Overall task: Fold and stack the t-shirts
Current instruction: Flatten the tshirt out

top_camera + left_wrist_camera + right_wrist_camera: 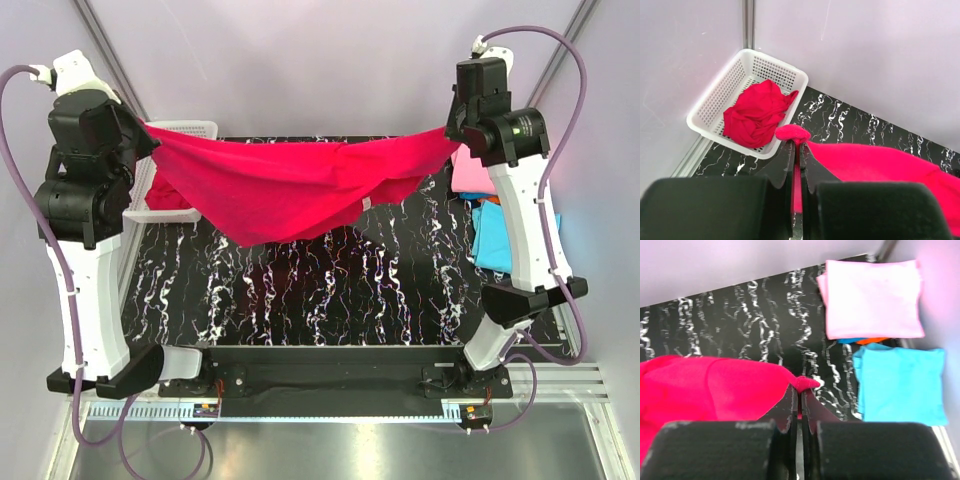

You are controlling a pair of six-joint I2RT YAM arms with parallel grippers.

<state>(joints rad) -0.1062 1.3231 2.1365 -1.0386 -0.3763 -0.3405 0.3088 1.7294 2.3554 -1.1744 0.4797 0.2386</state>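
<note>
Left gripper [796, 145]: jaws pressed tight, pinching a bunched corner of the red t-shirt [290, 185]. Over to the right gripper [799, 390], same story, clamped on the opposite corner. Both are up high, and the shirt is slung between them above the far half of the table [330, 300].

That table is glossy black, streaked with white marble veining. Pale lilac-grey walls [300, 60] close in behind the table and on both its flanks.

At the table's far-left corner sits a white mesh basket [715, 100], with a second red t-shirt [757, 115] crumpled inside. At the table's far-right edge there's a folded pink t-shirt [872, 297] on top of a sliver of orange t-shirt [872, 340], and a folded turquoise t-shirt [902, 382] just beside it, on the nearer side.

The held shirt is plain crimson, taut at both ends. It sags in soft creases through the middle, and whether its lowest fold touches the table, I can't tell.
</note>
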